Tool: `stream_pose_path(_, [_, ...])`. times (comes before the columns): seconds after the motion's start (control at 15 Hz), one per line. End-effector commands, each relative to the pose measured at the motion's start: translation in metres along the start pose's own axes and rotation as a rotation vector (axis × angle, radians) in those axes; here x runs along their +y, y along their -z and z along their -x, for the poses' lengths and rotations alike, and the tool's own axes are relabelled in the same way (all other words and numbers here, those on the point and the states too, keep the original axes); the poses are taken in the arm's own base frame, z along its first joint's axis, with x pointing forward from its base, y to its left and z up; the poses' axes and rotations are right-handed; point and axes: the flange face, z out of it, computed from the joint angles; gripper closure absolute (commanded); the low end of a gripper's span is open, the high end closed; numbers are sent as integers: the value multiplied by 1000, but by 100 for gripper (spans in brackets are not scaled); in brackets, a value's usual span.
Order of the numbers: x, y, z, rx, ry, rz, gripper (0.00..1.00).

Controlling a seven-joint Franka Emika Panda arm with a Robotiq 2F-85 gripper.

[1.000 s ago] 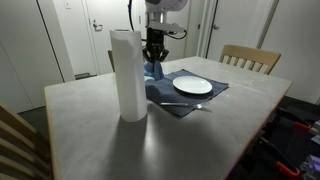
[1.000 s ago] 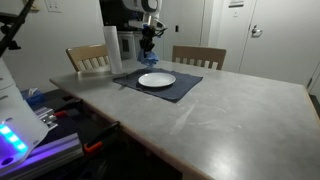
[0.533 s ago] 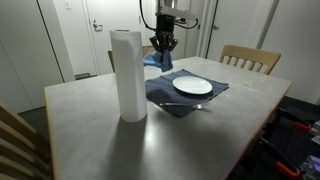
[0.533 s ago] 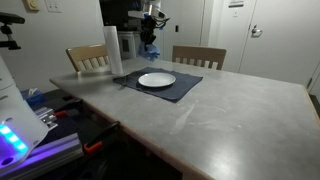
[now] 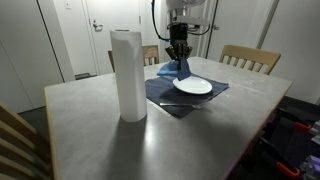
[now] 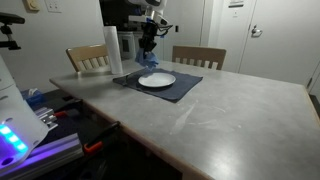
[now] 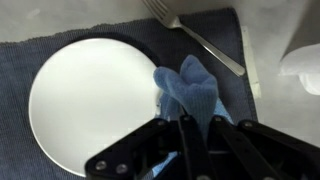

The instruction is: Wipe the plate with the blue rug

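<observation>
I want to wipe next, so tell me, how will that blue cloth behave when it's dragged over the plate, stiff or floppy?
Probably floppy: the cloth hangs bunched in folds from the fingers. Likely light, since a pinch at one end holds it up. It should drape and drag softly over the plate rather than scrape.

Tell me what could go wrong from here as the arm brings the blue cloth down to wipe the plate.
1. The gripper pinches only a bunched part of the blue cloth; dragging it could pull it free.
2. The white plate lies loose on the dark placemat; a sideways wipe may slide it into the fork.
3. The paper towel roll stands upright close by; a wide arm swing might topple it.
</observation>
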Motion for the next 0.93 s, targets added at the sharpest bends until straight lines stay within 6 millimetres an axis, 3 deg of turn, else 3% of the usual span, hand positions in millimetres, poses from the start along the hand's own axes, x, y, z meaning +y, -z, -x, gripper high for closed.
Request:
stream_pose_path(0.0, [31, -11, 17, -75, -70, 49, 98])
stream_pose_path(0.27, [53, -20, 22, -94, -209, 103, 98])
stream_pose_path(0.87, [58, -79, 29, -198, -253, 96, 98])
